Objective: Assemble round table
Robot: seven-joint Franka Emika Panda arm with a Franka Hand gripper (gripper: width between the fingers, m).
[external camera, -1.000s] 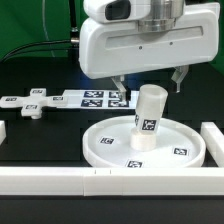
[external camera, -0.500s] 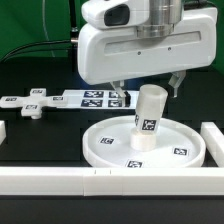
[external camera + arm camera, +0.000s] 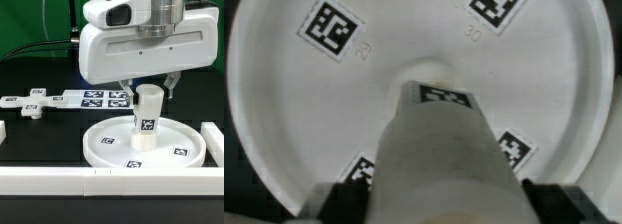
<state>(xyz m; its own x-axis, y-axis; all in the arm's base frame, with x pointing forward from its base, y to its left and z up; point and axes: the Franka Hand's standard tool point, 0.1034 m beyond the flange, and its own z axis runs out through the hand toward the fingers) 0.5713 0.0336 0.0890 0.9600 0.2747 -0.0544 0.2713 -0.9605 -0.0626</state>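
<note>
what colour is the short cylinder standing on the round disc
White cylinder with black-and-white square tags, clearest in the exterior view.

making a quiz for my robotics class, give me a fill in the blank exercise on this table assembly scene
1. The short thick cylinder stands inside the rim of the large round ____.
2. The end effector is shut on the ____.
3. The flat cross-shaped piece lies toward the exterior view's ____ of the disc.

Missing words: disc; cylinder; left
</note>
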